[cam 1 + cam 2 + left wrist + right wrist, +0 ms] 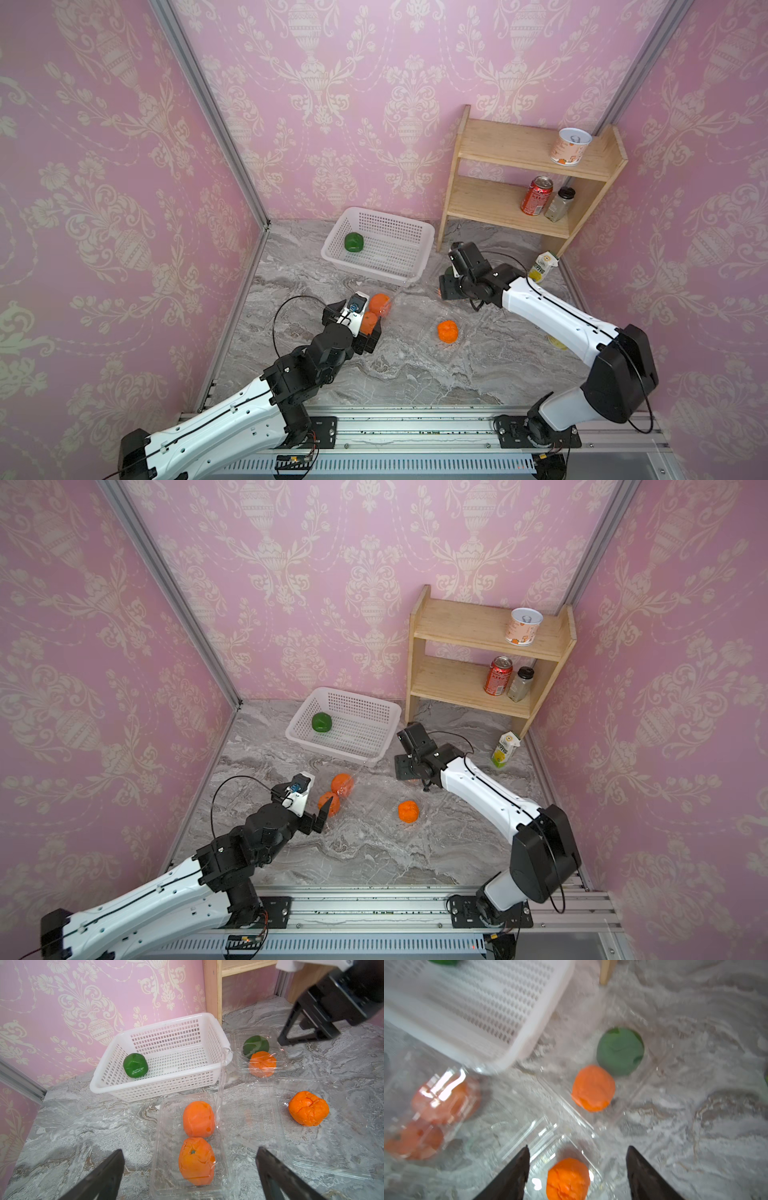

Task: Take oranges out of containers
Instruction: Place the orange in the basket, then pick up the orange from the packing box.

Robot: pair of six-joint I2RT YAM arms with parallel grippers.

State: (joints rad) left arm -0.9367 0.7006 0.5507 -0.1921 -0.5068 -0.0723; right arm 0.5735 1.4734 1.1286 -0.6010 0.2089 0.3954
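Your left gripper (190,1149) is open, empty. Near orange (196,1160) dead ahead, centred on the gap; container (166,1136) runs lengthwise away.

Clear zone: bare floor (395,374) across the lower centre in both top views, between the arm bases. A free strip also lies at centre left, beside the left box (166,1147).

The centre is crowded: three clear boxes lie near one another. The left box is open from above. Its lid (221,1084) stands upright, blocking the side toward the middle box (311,1147). The far box (238,1064) lies just beside the basket (420,257). The shelf (490,203) and carton (542,266) close the upper right. The right arm (552,307) overhangs the far box.
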